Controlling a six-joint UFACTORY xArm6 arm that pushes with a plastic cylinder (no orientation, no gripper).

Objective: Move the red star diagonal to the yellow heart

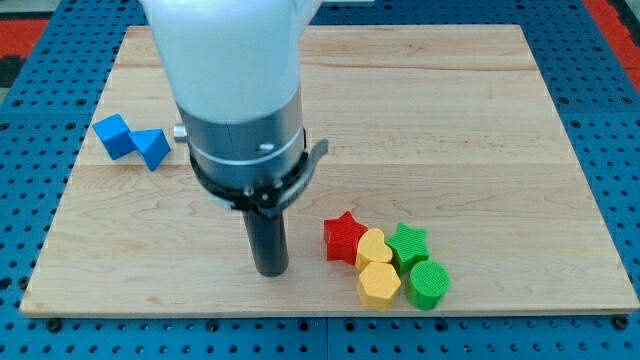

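The red star (344, 237) lies on the wooden board at the view's lower middle, touching the yellow heart (374, 247) on the heart's left. My tip (270, 271) is on the board to the left of the red star, a short gap away from it. The rod rises from the tip into the large grey and white arm body, which hides the board behind it.
A yellow hexagon (379, 285) sits just below the yellow heart. A green star (408, 243) and a green round block (429, 284) sit to their right. A blue cube and a blue triangle lie at the view's left. The board's bottom edge (320, 312) is close below the cluster.
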